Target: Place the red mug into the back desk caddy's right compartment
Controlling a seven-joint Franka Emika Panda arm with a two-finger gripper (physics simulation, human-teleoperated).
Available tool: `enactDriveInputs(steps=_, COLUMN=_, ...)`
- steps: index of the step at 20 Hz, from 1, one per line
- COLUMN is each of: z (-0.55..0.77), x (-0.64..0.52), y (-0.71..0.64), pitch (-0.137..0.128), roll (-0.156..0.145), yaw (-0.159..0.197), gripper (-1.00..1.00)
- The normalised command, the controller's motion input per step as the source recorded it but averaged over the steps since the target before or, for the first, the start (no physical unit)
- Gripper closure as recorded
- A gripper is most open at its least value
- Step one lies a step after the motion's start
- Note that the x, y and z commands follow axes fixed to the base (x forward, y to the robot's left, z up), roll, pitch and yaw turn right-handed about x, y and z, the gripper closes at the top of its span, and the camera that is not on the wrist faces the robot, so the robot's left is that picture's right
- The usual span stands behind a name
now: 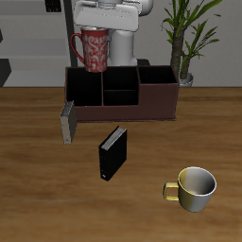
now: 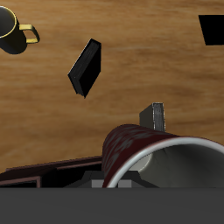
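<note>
Red and pale-speckled, the red mug [image 1: 94, 50] hangs in the air beneath the robot's white wrist, clear of the tabletop [image 1: 38, 189] and above the back desk caddy [image 1: 123, 96], over the end behind the separate grey book [image 1: 68, 122]. In the wrist view the mug [image 2: 144, 150] lies right against the fingers [image 2: 122, 181], its grey inside turned sideways and its rim close to the camera; the fingers are clenched on it, though their tips are mostly hidden behind its body. The right compartment [image 1: 157, 76], the widest section at the caddy's other end, sits apart from the mug. Nearer the front edge a small black box [image 1: 112, 153] stands upright on the wood, and a yellowish-cream mug [image 1: 194, 188] rests even closer to that edge, well apart from the caddy.
</note>
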Motion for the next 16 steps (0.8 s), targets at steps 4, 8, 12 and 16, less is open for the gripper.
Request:
enactDriveInputs(steps=4, z=-0.02, x=-0.23, y=0.10, pitch=-0.009, roll=0.008, yaw=0.032, gripper=1.00)
enactDriveInputs(steps=8, z=0.10, x=-0.43, y=0.28, pitch=-0.056, roll=0.016, yaw=0.061, gripper=1.00)
enactDriveInputs(steps=12, z=0.24, x=-0.46, y=0.27, pitch=-0.052, roll=0.016, yaw=0.023, gripper=1.00)
enactDriveInputs(steps=16, z=0.09, x=-0.38, y=0.21, pitch=-0.022, roll=0.006, yaw=0.043, gripper=1.00)
